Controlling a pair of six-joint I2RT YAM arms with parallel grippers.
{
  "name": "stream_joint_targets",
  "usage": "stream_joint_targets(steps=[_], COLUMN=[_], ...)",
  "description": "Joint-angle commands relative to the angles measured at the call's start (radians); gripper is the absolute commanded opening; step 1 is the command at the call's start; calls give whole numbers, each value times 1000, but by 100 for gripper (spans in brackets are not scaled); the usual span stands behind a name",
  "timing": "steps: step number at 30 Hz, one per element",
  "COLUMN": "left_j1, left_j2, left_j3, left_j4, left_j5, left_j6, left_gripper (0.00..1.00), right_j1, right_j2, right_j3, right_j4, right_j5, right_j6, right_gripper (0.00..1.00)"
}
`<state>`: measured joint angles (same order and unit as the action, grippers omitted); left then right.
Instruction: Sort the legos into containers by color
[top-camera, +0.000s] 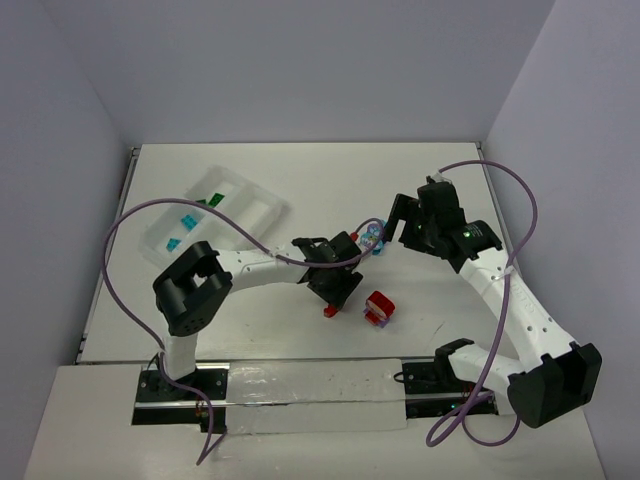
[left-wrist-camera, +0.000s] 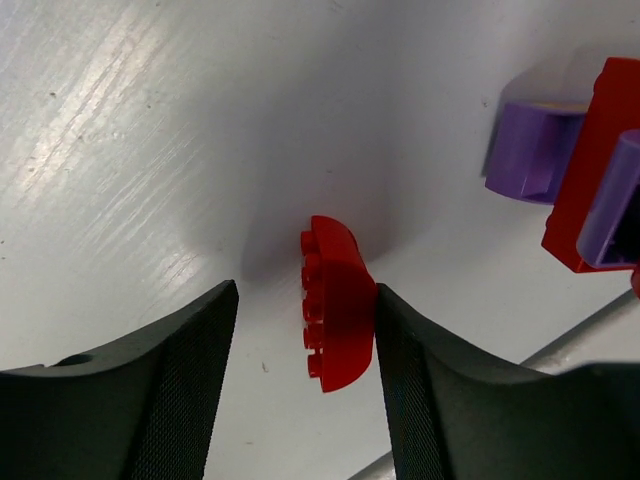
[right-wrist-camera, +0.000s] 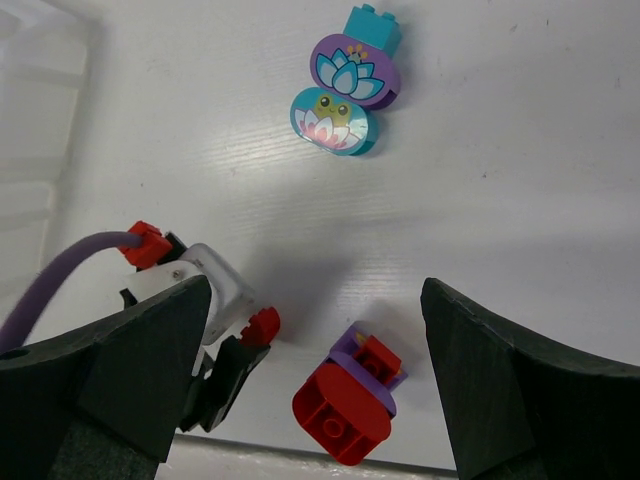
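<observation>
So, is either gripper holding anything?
Nothing yet: the left gripper sits open around a small red brick; the right gripper is open and empty.
</observation>
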<state>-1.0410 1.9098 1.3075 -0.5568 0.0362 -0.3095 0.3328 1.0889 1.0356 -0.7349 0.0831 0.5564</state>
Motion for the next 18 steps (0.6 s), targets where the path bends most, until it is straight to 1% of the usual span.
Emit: stream_joint_targets(steps=[1, 3, 4, 5, 6, 8, 9, 10, 11, 14, 17, 18], left_j1=[-25, -28, -31, -31, -31, -31, -31, -30, -24, 23, 99, 140], left_j2=[20, 27, 29, 29, 28, 23, 19, 13, 5, -35, -109, -135], left_j3=[4, 7, 9, 9, 9, 10, 14, 26, 37, 61, 80, 97], left_j4=[55, 55, 55, 53, 52, 44, 32, 10, -9, -51, -90, -99], left_j5=[-63, -65, -68, -72, -73, -83, -97, -117, -139, -184, -154, -140], left_j6=[6, 6, 4, 3, 2, 3, 5, 6, 8, 21, 35, 37], left_gripper=[58, 53, 53, 46, 44, 31, 21, 8, 0, 0, 0, 0], right_j1=[-8, -9, -8, -8, -8, -8, -7, -7, -8, -7, -8, -7], right_j2=[-7, -6, -6, -6, -6, -7, -5, -4, -2, -1, 0, -2], right_j3=[41, 40, 38, 37, 36, 34, 34, 34, 35, 35, 35, 34], right_j4=[0, 3, 6, 7, 8, 13, 14, 15, 17, 22, 25, 26], right_j5=[1, -2, -2, -5, -6, -9, -10, -10, -10, -12, -13, -13], right_j6=[-12, -9, -7, -6, -6, -4, -4, -4, -5, -6, -7, -6], right_gripper=[93, 93, 93, 93, 93, 93, 93, 93, 93, 93, 93, 93])
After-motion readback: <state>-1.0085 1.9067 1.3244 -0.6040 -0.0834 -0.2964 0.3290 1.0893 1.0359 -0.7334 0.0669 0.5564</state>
